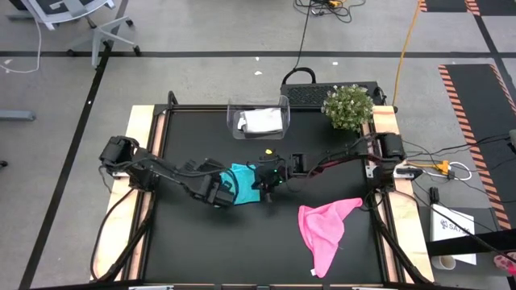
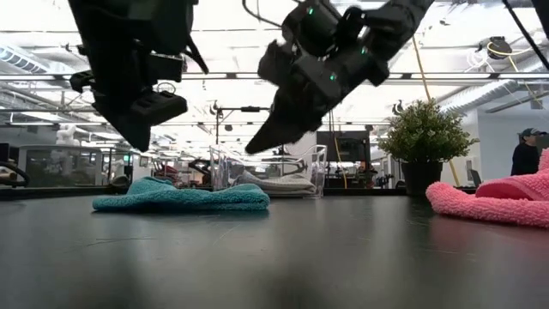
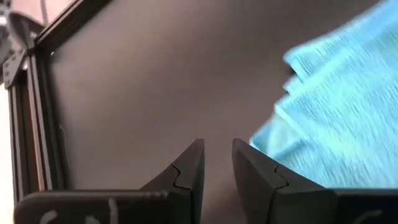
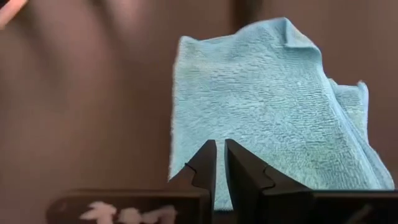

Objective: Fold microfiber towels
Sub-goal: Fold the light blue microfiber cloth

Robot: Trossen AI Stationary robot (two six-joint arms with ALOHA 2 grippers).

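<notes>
The left pincer hovers at the teal towel's nine o'clock edge, fingers slightly apart, holding nothing. The folded towel lies mid-counter. The right pincer hangs over its three o'clock edge, fingers nearly together, empty. The pink towel lies crumpled at four o'clock.

Bare table beside pink towel

Fuzzy cloth teal towel and pink towel lie on a matt table.
</notes>
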